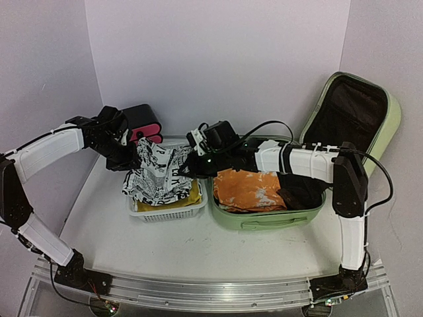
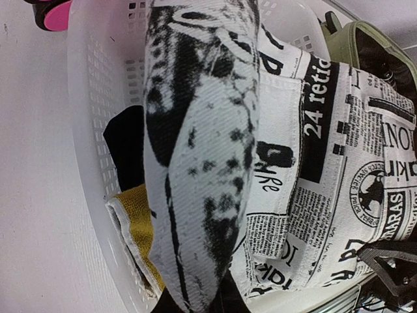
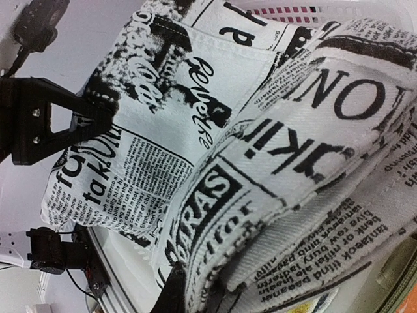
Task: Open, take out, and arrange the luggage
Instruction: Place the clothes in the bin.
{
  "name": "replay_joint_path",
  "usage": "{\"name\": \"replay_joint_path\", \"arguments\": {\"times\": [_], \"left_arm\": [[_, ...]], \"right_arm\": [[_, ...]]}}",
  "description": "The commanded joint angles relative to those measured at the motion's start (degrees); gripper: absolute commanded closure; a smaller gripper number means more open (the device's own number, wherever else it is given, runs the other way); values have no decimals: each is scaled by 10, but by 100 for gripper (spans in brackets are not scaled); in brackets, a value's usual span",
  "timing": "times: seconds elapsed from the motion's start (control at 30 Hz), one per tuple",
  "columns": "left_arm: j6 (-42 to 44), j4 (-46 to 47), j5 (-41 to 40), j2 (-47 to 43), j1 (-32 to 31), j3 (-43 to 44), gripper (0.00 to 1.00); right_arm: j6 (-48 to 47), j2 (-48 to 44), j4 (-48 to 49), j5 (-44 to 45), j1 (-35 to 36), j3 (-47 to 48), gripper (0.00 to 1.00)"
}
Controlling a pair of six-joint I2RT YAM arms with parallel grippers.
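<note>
Centre-left, the left gripper [image 1: 127, 158] pinches one edge of the single black-and-white newspaper-print cloth [image 1: 162, 177]. Behind it stands one small black drawer box with pink fronts [image 1: 144, 123]. The cloth hangs over one white perforated plastic basket [image 1: 165, 214], which holds one yellow cloth [image 2: 140, 225] and one black cloth [image 2: 127, 150]. The right gripper [image 1: 190, 165] clamps the printed cloth's other edge. At the right lies the one light-green hard-shell suitcase [image 1: 264, 219], lid up, with one orange garment [image 1: 248, 190] and one black garment [image 1: 303, 190] inside. The unpacked piece is being arranged. Next, I judge, both grippers should lower it and release together.
</note>
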Motion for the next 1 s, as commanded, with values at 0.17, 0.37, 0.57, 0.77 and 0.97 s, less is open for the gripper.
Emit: {"name": "replay_joint_path", "arguments": {"times": [0.17, 0.37, 0.57, 0.77, 0.97], "left_arm": [[16, 24, -14, 18, 3, 36, 100], [-3, 26, -12, 26, 5, 30, 100], [-15, 36, -7, -27, 4, -9, 100], [0, 56, -37, 4, 4, -19, 100], [3, 100, -83, 46, 5, -23, 100]], "right_arm": [[-42, 55, -9, 53, 2, 90, 100], [-67, 80, -49, 106, 1, 145, 100], [-79, 92, -68, 127, -7, 172, 100], [-75, 97, -69, 126, -6, 171, 100], [-70, 116, -74, 149, -8, 184, 96]]}}
